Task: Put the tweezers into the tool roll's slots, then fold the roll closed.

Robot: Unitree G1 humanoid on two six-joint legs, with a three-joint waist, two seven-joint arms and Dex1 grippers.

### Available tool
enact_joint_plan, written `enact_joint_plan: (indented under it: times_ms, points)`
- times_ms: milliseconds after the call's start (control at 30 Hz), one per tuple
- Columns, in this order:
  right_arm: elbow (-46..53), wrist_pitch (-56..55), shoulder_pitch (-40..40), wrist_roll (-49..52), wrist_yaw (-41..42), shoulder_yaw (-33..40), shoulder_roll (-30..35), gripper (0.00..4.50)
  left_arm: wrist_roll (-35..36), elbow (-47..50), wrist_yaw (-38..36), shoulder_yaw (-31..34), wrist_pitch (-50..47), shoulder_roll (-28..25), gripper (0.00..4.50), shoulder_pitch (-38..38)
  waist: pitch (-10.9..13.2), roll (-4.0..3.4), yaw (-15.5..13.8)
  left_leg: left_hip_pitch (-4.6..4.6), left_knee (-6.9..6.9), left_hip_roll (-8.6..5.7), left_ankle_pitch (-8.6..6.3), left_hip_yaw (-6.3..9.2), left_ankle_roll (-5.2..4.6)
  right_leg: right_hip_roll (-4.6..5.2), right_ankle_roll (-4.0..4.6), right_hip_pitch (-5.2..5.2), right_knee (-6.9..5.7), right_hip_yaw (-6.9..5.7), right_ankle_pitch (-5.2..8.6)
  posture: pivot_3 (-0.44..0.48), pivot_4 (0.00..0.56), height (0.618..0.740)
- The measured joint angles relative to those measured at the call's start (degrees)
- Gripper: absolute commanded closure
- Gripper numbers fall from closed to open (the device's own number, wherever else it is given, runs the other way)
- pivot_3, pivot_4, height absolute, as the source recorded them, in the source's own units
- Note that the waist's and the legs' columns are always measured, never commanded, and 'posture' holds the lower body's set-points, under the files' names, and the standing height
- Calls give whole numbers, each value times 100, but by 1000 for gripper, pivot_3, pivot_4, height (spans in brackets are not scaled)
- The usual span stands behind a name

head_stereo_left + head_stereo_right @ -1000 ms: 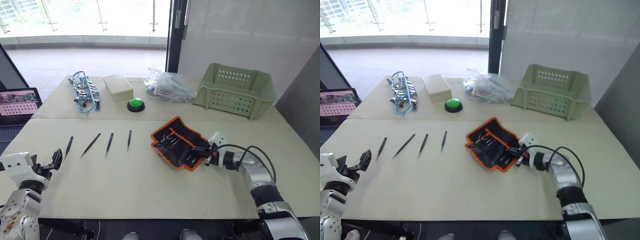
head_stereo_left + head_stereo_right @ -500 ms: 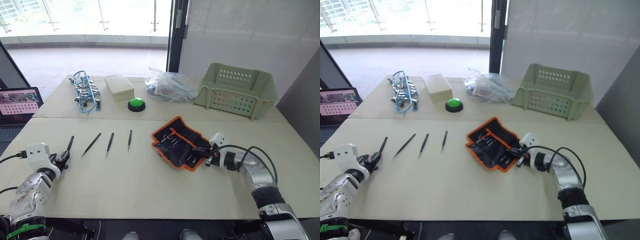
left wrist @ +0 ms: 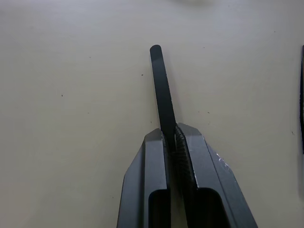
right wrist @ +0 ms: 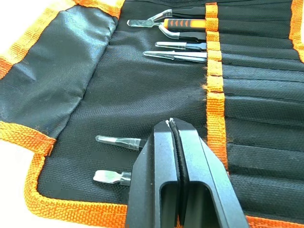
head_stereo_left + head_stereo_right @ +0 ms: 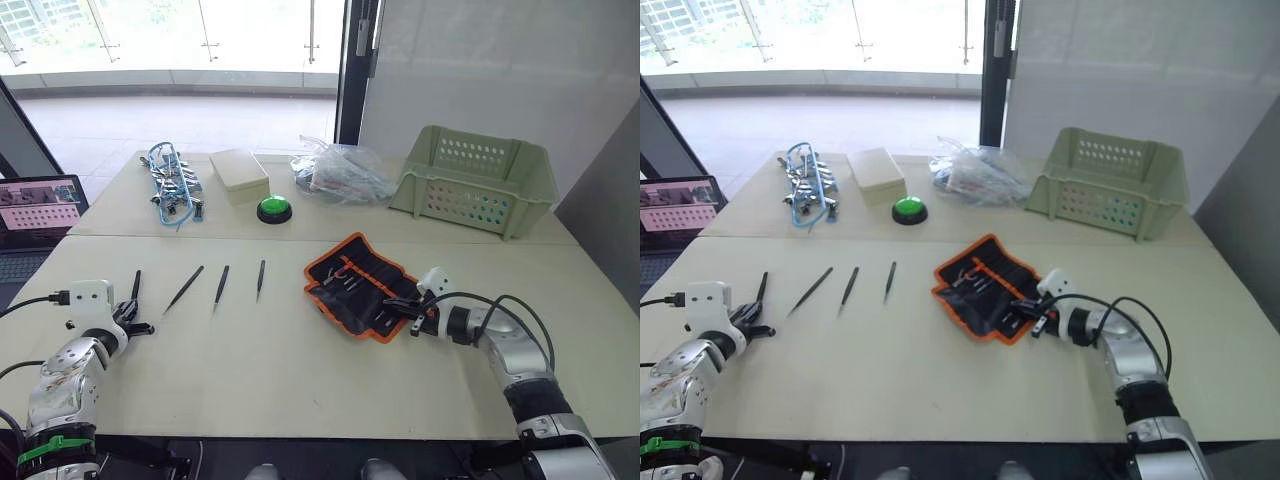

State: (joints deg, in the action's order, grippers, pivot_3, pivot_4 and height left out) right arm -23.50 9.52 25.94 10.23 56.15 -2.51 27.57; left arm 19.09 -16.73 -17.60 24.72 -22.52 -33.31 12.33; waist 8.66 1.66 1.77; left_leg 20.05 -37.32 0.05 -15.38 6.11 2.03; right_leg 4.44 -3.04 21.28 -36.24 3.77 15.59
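Over by the tool roll (image 5: 361, 284), which lies open on the table (image 5: 300, 370), the right claw (image 4: 173, 124) is shut and empty. Well away from the roll, the left claw (image 3: 172, 135) grips one of the tweezers (image 5: 219, 287); three lie loose between.

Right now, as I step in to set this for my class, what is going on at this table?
A humanoid robot is packing tweezers into a tool roll, which lies open on the table. Its left gripper is shut on the leftmost tweezer, which lies on the table. Three more tweezers lie in a row beside it. The right gripper is shut over the roll's near end, nothing between its fingers.
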Motion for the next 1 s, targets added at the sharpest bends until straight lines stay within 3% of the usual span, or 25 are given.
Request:
enact_joint_plan:
  times_ms: [300,600,833,1000]
  points:
    - [171,138,-19,8,-105,-34,-11,4500,57,101,107,182,323,235,4466,-152,-2,-8,27,5,8,1,1,0,1,0,0,9,3,2,0,0,150,740]
    - [196,94,-71,356,-122,215,-85,4500,375,1315,-204,69,-17,100,4466,65,17,-4,23,50,11,-1,9,-4,14,2,1,70,-11,10,-1,0,150,740]
    - [193,122,48,410,-147,293,-9,4500,960,2257,-1230,-1008,-1412,-228,4466,374,31,-18,51,125,10,-8,22,-6,34,4,2,170,-64,19,-2,0,150,740]
    - [151,127,125,405,-124,295,52,4500,976,2415,-1608,-1713,-1536,-140,4466,881,60,-30,55,134,9,-10,33,-8,51,3,3,181,-72,21,-2,0,150,740]
